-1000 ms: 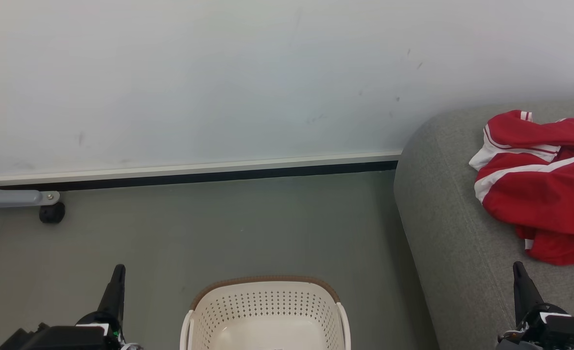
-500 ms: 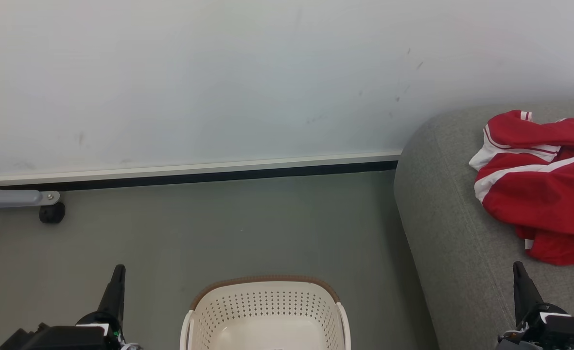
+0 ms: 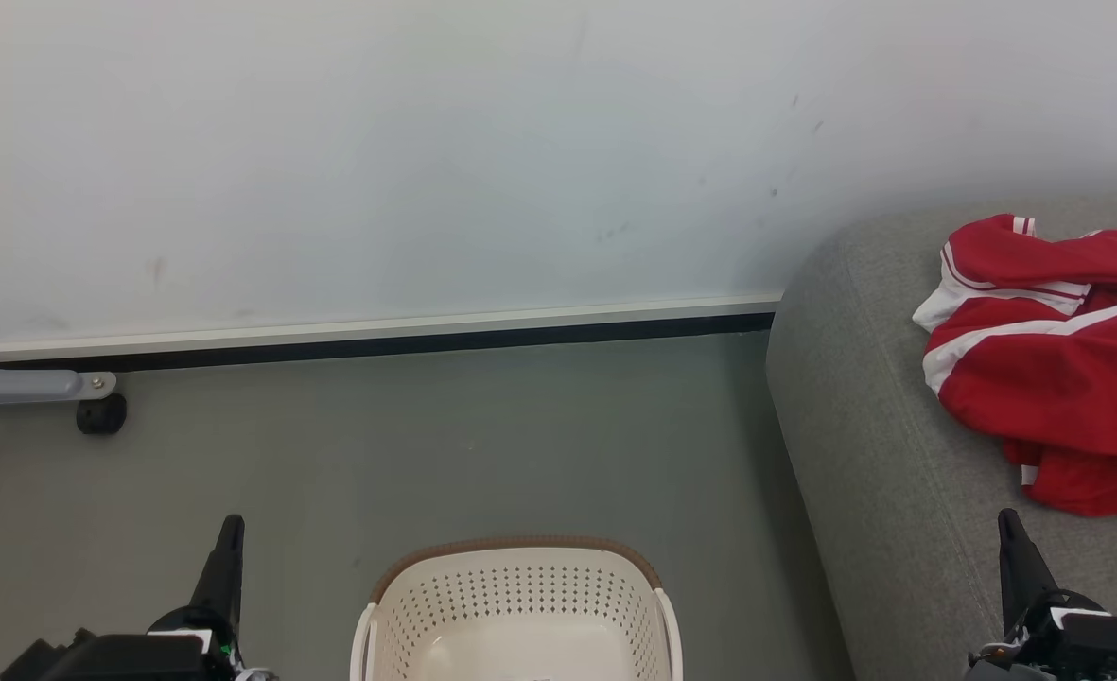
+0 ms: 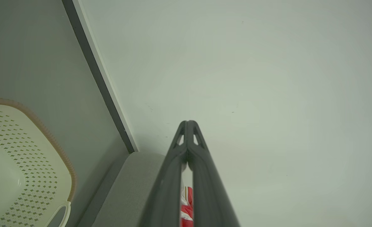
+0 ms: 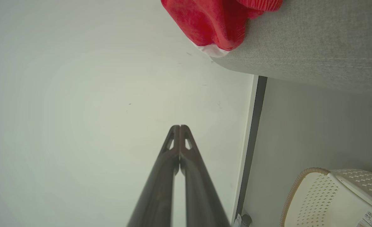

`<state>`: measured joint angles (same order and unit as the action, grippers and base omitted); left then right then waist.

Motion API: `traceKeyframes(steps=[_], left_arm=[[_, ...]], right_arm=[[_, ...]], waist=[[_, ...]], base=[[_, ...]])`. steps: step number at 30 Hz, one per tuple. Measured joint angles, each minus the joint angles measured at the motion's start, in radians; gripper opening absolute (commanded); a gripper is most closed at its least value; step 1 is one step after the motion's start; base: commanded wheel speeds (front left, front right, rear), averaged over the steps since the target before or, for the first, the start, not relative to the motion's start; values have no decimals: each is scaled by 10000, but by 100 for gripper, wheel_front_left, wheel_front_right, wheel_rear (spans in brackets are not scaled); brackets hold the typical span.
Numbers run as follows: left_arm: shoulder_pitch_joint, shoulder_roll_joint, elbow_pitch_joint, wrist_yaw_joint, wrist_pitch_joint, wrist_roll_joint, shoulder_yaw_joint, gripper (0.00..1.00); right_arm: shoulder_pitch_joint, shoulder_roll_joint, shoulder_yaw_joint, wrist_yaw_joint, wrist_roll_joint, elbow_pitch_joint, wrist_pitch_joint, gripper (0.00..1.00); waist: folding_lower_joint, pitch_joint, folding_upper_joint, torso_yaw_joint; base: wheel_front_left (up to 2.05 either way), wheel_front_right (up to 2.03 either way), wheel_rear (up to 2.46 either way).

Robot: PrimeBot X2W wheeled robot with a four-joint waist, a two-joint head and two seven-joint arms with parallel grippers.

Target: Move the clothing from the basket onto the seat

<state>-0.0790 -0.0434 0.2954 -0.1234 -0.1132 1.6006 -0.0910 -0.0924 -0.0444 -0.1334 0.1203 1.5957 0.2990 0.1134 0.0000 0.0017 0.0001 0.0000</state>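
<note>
Red clothing (image 3: 1055, 364) with white stripes lies crumpled on the grey seat (image 3: 880, 454) at the right; its edge shows in the right wrist view (image 5: 217, 22) on the seat (image 5: 315, 47). The cream basket (image 3: 518, 610) stands on the floor at bottom centre, its visible inside bare. My left gripper (image 3: 230, 526) points up at the lower left, shut on nothing, left of the basket (image 4: 19, 164). My right gripper (image 3: 1008, 520) is shut at the lower right, over the seat's front part, just below the clothing. In the wrist views both grippers' tips (image 4: 189, 123) (image 5: 179, 127) meet.
A white wall (image 3: 426, 142) with a dark skirting board (image 3: 378, 345) runs behind the grey floor (image 3: 426, 445). A grey metal leg with a black caster (image 3: 99, 413) stands at the far left by the wall.
</note>
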Motion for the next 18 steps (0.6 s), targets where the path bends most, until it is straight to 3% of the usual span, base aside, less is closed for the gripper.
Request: traceKeyframes(steps=[18], left_arm=[[0, 0, 2, -2, 2, 0, 0, 0]], right_arm=[[0, 2, 2, 0, 0, 0, 0, 0]], waist=[[0, 0, 0, 0]], base=[[0, 0, 0]])
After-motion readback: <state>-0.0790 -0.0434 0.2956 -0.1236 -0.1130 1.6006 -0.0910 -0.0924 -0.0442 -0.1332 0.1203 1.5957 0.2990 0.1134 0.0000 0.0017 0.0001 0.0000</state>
